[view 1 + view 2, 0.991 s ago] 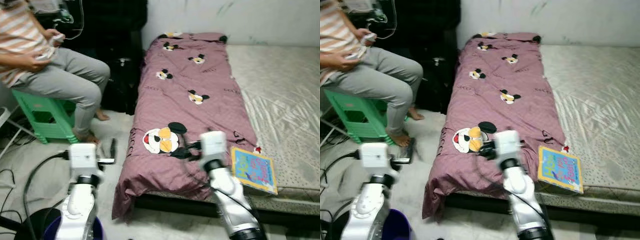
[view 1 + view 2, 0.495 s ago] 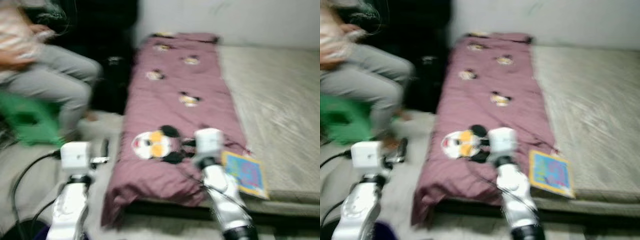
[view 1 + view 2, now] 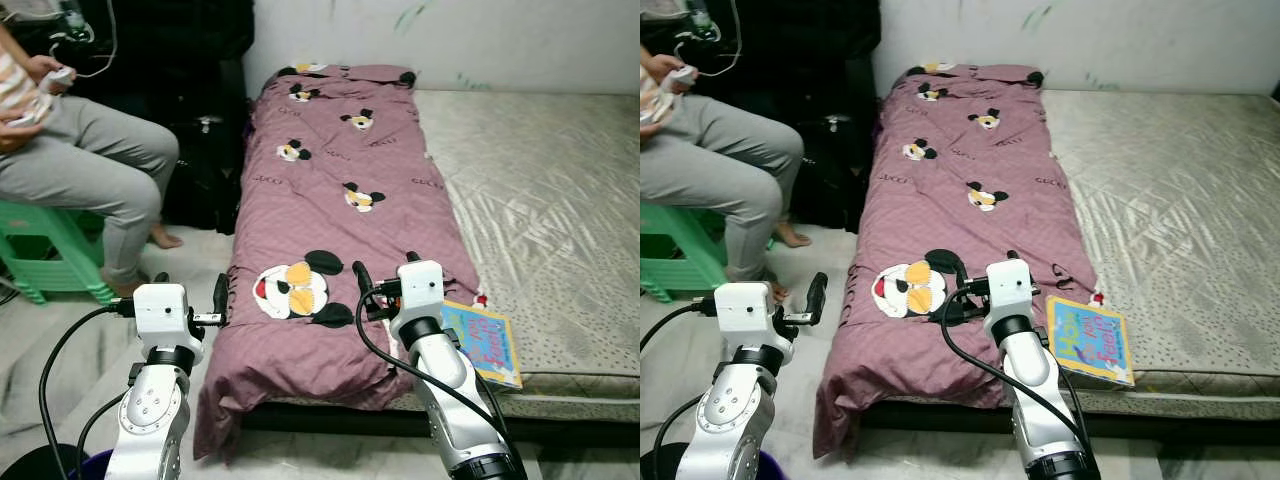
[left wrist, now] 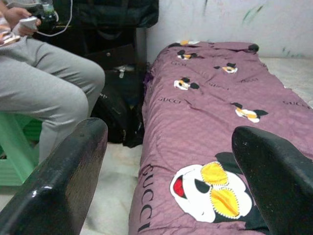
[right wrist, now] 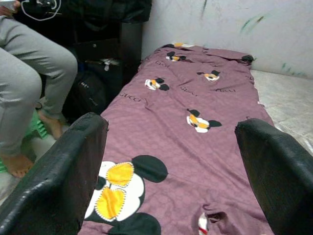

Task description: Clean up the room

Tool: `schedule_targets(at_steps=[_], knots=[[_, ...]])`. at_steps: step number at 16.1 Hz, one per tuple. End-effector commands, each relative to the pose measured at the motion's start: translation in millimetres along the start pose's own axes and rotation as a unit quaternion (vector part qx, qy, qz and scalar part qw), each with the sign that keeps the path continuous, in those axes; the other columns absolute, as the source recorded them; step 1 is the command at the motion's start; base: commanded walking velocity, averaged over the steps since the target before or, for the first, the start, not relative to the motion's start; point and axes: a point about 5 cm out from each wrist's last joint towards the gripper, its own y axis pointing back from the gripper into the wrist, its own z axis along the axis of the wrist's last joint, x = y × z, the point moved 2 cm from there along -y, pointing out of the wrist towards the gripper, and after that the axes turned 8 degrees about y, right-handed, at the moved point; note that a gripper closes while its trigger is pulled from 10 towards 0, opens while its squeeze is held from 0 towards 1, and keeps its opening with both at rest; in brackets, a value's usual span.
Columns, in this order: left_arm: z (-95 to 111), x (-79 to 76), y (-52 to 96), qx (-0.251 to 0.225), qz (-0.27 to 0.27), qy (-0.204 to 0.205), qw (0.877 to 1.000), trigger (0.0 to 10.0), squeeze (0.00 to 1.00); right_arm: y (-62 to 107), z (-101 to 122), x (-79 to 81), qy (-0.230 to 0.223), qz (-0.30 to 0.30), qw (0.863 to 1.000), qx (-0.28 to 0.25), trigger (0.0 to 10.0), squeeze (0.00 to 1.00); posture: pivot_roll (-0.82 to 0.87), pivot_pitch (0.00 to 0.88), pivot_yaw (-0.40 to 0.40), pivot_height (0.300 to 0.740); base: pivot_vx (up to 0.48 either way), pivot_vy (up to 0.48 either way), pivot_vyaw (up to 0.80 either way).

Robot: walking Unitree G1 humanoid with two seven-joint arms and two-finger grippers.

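Both hands are empty, fingers spread wide: the right hand hovers over the foot of the purple quilt, the left hand beside the bed's edge above the floor. Just beside the right arm, a colourful book lies on the bare mattress, near its front edge. Nothing looks tidied yet: the book waits to be picked up and the quilt hangs rumpled off the corner. A person sits on a green stool nearby.

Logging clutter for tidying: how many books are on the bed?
1. The book lies at the bed's near edge, on the mattress beside the blanket. More may hide under the blanket.
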Motion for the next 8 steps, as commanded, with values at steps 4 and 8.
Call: schedule_targets(at_steps=[4, 8], knots=[[-0.3, -2.2, 0.0, 0.003, -0.015, -0.004, 1.0, 10.0, 0.0, -1.6, 0.1, -1.2, -0.004, -0.006, 1.0, 0.003, 10.0, 0.0, 0.04, 0.074, -0.001, 0.74, 0.147, 0.0, -0.25], [-2.8, 0.7, -1.0, 0.01, -0.005, -0.003, 1.0, 10.0, 0.0, -2.2, -0.2, -1.4, -0.006, -0.007, 1.0, 0.003, 10.0, 0.0, 0.04, 0.071, 0.004, 0.74, 0.076, 0.0, 0.0]])
